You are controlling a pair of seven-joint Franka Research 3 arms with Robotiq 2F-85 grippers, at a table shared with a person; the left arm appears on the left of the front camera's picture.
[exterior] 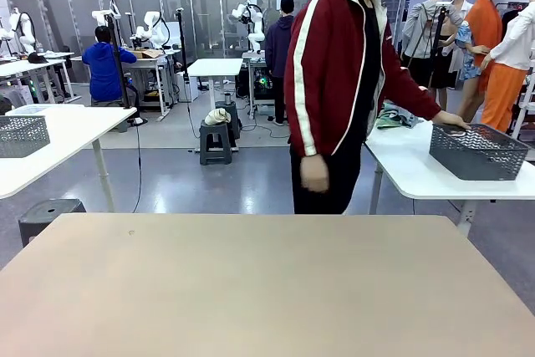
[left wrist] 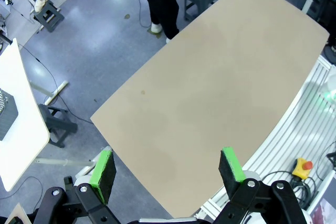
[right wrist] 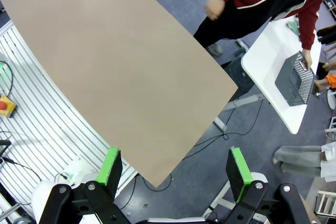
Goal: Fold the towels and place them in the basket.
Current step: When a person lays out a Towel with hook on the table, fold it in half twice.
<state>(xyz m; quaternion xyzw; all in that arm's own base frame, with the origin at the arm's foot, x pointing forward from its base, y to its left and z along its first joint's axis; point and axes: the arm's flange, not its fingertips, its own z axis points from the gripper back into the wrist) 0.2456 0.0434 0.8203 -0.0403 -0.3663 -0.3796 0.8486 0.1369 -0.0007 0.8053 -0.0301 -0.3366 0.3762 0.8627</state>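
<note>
Tan tabletop (exterior: 251, 290) stretching wide to its edges, left claw (left wrist: 165, 167), right claw (right wrist: 174, 165), both gaping, unladen

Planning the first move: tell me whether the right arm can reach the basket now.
Probably not. The basket sits on a separate white table across open floor, the person's hand on it; the right tool hangs open far off.

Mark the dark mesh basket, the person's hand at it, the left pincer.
dark mesh basket (exterior: 478, 156), front view, near side wall.
person's hand (exterior: 452, 119), front view, back of hand.
left pincer (left wrist: 167, 152), left wrist view, between fingertips.
</note>
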